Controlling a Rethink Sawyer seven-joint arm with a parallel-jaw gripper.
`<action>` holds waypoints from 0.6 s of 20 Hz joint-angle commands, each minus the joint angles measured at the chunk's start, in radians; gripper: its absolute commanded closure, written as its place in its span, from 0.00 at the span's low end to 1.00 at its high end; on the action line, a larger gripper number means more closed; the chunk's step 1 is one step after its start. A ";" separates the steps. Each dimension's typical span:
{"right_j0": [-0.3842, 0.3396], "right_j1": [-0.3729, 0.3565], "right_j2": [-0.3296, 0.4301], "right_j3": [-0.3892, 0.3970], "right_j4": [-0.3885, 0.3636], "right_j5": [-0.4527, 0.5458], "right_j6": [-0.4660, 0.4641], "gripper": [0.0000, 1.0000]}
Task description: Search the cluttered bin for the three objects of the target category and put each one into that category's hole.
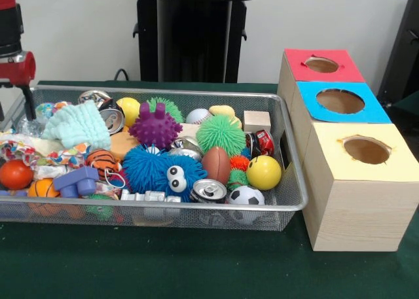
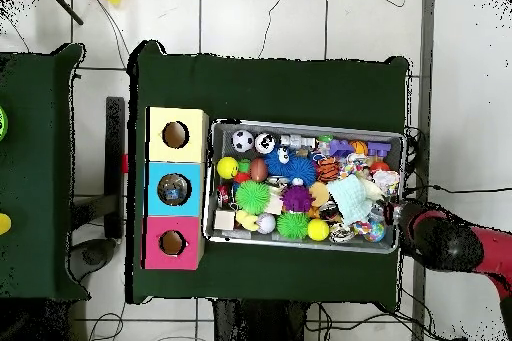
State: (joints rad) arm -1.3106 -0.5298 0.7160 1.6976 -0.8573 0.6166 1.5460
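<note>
hole (image 1: pixel 321 65) red-faced | bin (image 1: pixel 196 91) silver mesh | football (image 1: pixel 246 195) black-and-white

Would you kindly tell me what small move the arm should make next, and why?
Probably lower the gripper a little, straight down at the far left corner of the bin. It hangs just above a see-through thing, possibly a bottle, beside the mint cloth. No bottle shows clearly elsewhere, and the red-faced hole is past the bin's other end, so grasping comes first.

Lighting: bright, even, diffuse, from above. Shadows: soft; a faint one on the bench (image 1: pixel 196 266) below the bin (image 1: pixel 288 201), toward 6 o'clock. Glare: small highlights on cans (image 1: pixel 209 191). Focus: front view slightly soft throughout.
</note>
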 commanded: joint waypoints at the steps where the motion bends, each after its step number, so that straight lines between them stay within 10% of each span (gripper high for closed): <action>1: 0.012 0.116 -0.030 -0.054 -0.112 -0.042 -0.215 0.00; 12: 0.025 0.069 -0.052 0.000 -0.121 -0.058 -0.147 0.00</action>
State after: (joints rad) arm -1.3127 -0.5224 0.7191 1.6953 -0.8653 0.6156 1.5460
